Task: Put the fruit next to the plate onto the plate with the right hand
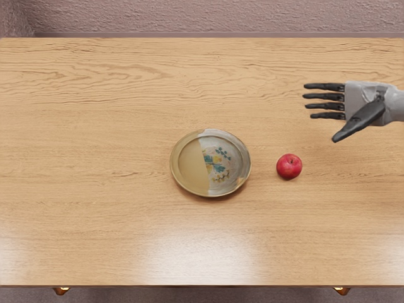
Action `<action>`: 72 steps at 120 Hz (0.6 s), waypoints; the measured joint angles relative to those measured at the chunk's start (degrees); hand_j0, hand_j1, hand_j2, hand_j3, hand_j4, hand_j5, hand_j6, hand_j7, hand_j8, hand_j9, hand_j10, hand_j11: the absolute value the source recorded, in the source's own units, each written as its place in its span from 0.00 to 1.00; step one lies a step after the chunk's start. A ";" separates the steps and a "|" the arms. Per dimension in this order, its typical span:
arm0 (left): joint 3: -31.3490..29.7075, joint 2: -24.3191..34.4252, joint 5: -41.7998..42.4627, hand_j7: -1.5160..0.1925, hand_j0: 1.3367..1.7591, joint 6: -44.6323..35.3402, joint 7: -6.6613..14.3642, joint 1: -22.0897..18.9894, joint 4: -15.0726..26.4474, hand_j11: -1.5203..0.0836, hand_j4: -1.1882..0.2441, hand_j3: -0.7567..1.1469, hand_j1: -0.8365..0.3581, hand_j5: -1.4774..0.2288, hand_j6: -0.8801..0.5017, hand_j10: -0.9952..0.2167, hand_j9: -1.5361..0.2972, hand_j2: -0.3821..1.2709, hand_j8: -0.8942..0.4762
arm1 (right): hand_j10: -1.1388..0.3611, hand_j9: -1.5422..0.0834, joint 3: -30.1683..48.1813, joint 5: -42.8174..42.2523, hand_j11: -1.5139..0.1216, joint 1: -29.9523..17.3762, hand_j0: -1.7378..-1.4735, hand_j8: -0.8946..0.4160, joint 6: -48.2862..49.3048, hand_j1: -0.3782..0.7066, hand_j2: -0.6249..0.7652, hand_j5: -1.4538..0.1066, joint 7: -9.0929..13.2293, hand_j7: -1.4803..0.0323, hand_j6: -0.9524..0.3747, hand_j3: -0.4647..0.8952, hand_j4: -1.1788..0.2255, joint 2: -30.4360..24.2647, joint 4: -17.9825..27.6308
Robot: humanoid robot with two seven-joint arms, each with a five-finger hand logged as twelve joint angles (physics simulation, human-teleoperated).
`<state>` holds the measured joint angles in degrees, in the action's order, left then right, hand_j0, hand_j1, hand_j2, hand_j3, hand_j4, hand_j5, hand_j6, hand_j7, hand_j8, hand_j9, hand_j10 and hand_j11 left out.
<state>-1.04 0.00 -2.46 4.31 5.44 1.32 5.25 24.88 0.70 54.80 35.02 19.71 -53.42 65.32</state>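
Observation:
A red apple [289, 166] lies on the wooden table, just right of a round glazed plate [186, 165] with a floral pattern on its right half. The plate holds nothing. My right hand [333, 113] comes in from the right edge and hovers above and to the right of the apple, well apart from it. Its dark fingers [323, 97] are stretched out flat toward the left with the thumb angled down, and it holds nothing. The left arm is out of sight.
The wooden table [95, 126] spans the whole view, its far edge meeting a textured wall at the top. The near table edge runs along the bottom of the picture.

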 joint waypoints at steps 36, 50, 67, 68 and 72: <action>0.00 0.00 0.00 0.70 0.76 0.00 0.00 -0.03 0.00 0.75 0.66 0.40 0.75 0.68 0.46 0.62 0.67 0.26 0.47 | 0.73 0.91 1.29 -2.31 0.89 0.11 0.30 0.65 0.01 0.08 0.44 0.89 -0.94 0.94 0.68 0.34 0.81 -6.26 8.29; 0.00 0.00 0.00 0.70 0.76 0.00 0.00 -0.02 0.00 0.75 0.66 0.40 0.75 0.68 0.46 0.62 0.67 0.26 0.47 | 0.73 0.91 1.41 -8.19 0.89 0.75 0.30 0.65 -0.95 0.08 0.44 0.89 -4.01 0.94 0.68 0.34 0.81 -8.87 17.30; 0.00 0.00 0.00 0.70 0.76 0.00 0.00 -0.04 0.00 0.75 0.66 0.40 0.75 0.68 0.46 0.62 0.67 0.26 0.47 | 0.73 0.91 1.14 -14.62 0.89 1.53 0.30 0.65 -13.32 0.08 0.44 0.89 -5.87 0.94 0.68 0.34 0.81 -10.61 25.54; 0.00 0.00 0.00 0.70 0.76 0.00 0.00 -0.06 0.00 0.75 0.66 0.40 0.75 0.68 0.46 0.62 0.67 0.26 0.47 | 0.73 0.91 1.09 -14.94 0.89 1.54 0.30 0.65 -14.22 0.08 0.44 0.89 -5.92 0.94 0.68 0.34 0.81 -10.66 25.89; 0.00 0.00 0.00 0.70 0.76 0.00 0.00 -0.02 0.00 0.75 0.66 0.40 0.75 0.68 0.46 0.62 0.67 0.26 0.47 | 0.73 0.91 0.66 -16.08 0.89 1.62 0.30 0.65 -17.87 0.08 0.44 0.89 -6.05 0.94 0.68 0.34 0.81 -10.80 27.16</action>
<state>-1.04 0.00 -2.46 4.31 5.44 1.29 5.25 25.53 -15.39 56.41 17.15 13.66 -64.21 92.48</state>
